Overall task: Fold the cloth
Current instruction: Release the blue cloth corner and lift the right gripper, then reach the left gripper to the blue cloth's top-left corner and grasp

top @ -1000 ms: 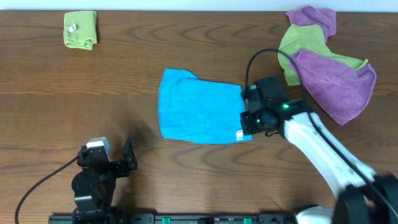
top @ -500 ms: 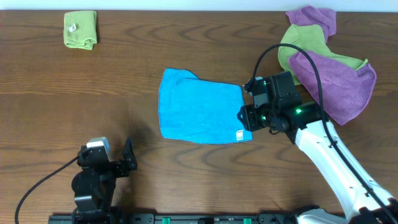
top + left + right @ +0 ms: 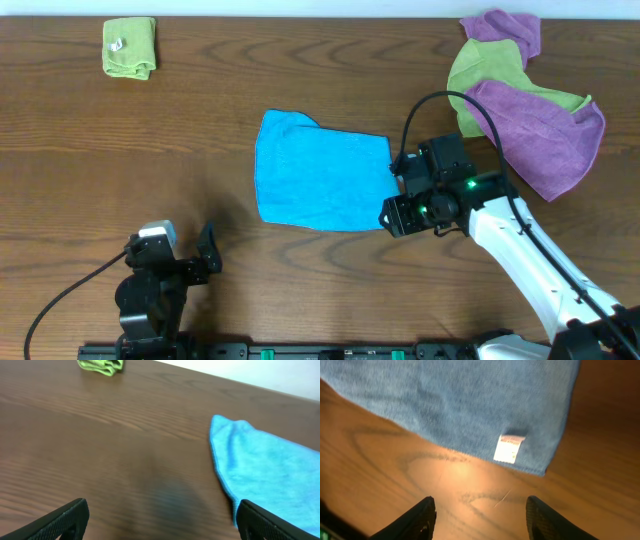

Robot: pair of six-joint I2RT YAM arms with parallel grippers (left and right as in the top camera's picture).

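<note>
Item: cloth (image 3: pixel 320 185), flat on the table (image 3: pixel 150 150), white tag (image 3: pixel 508 448) at one corner. My right claw (image 3: pixel 481 511): part open, empty, over that corner. My left claw (image 3: pixel 161 519): open, empty, well apart.

The table (image 3: pixel 330 80) was bare and open on the left, far and near sides of the cloth (image 3: pixel 320 185). At its right edge, the right hand (image 3: pixel 481 517) hung just beside the tagged corner, fingers apart. A heap of purple and green cloths (image 3: pixel 525 120) filled the far right corner. A small folded green cloth (image 3: pixel 130 47) lay well apart, far left.
</note>
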